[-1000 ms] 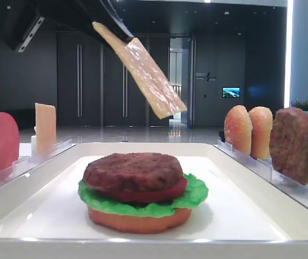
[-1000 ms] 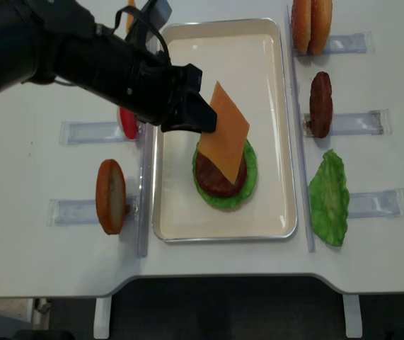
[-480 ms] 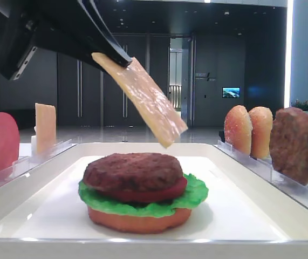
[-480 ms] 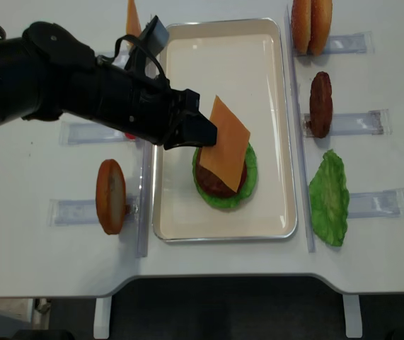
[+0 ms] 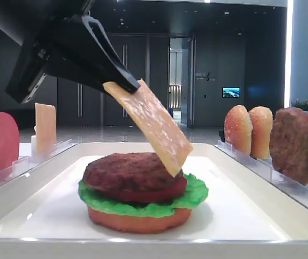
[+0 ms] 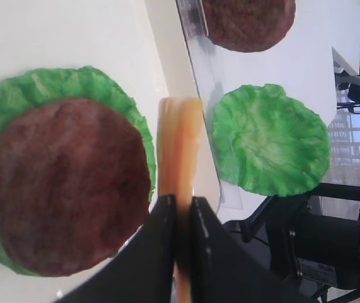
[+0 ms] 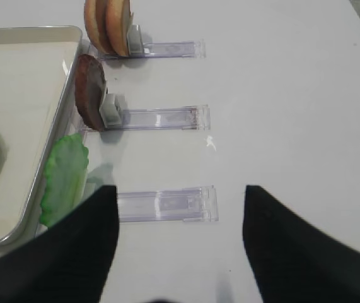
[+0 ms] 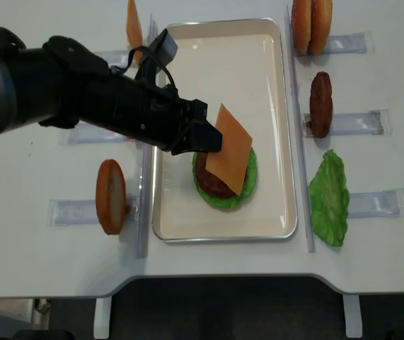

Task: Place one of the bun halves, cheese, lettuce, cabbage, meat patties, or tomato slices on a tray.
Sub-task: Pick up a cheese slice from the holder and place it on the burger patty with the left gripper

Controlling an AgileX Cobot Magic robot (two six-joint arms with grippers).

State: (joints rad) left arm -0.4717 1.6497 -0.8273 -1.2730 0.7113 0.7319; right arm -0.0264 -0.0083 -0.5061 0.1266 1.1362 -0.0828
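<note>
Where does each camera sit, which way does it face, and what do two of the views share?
Exterior high: low at the tray's near end, facing level along it; left gripper shows.
Realsense: overhead, facing down; the left arm shows.
Right wrist: on the right arm, facing down at the racks; right gripper open.
Left wrist: on the left arm, along its fingers.
Shared: both exterior views show the left gripper holding the tilted cheese over the burger's patty.

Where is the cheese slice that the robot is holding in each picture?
Front view: cheese slice hangs tilted in the middle, over the meat patty.
Right wrist view: not in it.
Left wrist view: seen edge-on, middle, right of the patty.
Top view: orange square in the middle, over the patty on the tray.
Shared landmark: the patty on green lettuce.
</note>
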